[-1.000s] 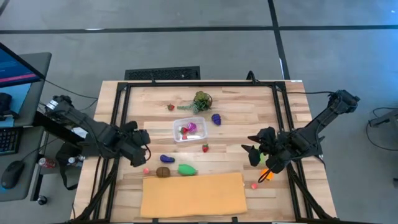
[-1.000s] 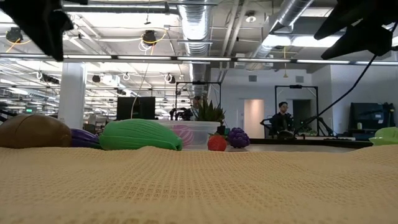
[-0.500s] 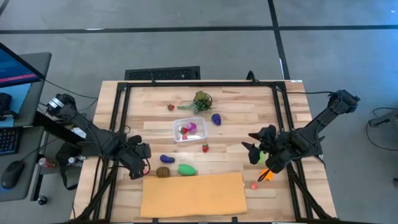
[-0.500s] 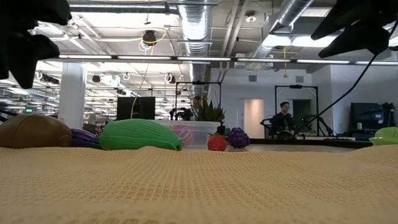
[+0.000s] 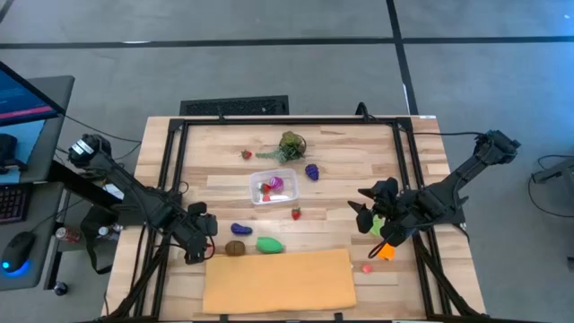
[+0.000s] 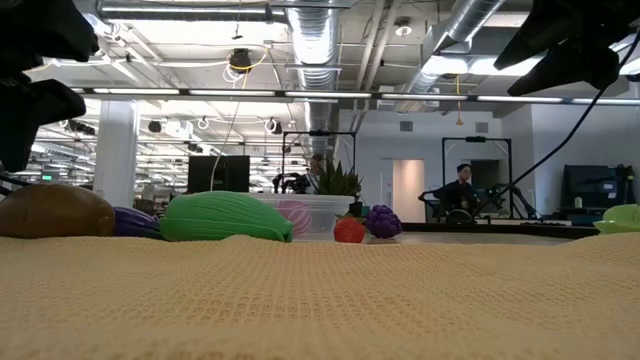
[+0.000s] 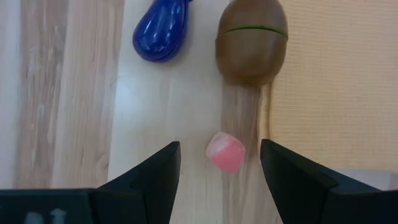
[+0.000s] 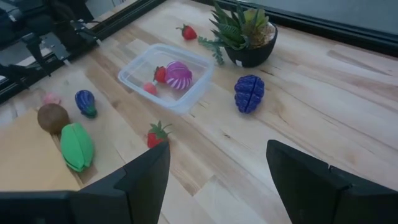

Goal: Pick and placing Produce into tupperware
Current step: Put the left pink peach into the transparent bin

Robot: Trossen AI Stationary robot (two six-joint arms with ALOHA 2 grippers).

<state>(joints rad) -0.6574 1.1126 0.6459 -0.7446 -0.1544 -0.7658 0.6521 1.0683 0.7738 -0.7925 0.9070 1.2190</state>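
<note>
Several pieces of produce are scattered on the wooden table (image 5: 359, 157) around the tupperware (image 5: 273, 187), which sits near the table's middle with its long axis running left to right in the high view and holds a pink striped piece (image 8: 179, 74) and small red bits. A small pink piece (image 7: 225, 151) is seen in the left wrist view lying on the wood directly between the two spread fingers of the left gripper (image 7: 219, 163), untouched by either finger. Just beyond it lie a brown piece (image 7: 251, 38), its long axis pointing away from the gripper and its edge meeting the tan cloth (image 5: 278, 280), and a blue piece (image 7: 161, 30) tilted beside it. The left arm is stretched in from the table's left edge, its gripper lowered over the pink piece near the cloth's left corner. A green piece (image 5: 270, 243) lies lengthwise along the cloth's far edge, and a strawberry (image 5: 295, 213) rests just beside the tub. The right gripper (image 5: 366, 218) is held above the table's right side, its fingers wide apart and empty, with an orange piece (image 5: 386, 251) lying just beside the arm.
</note>
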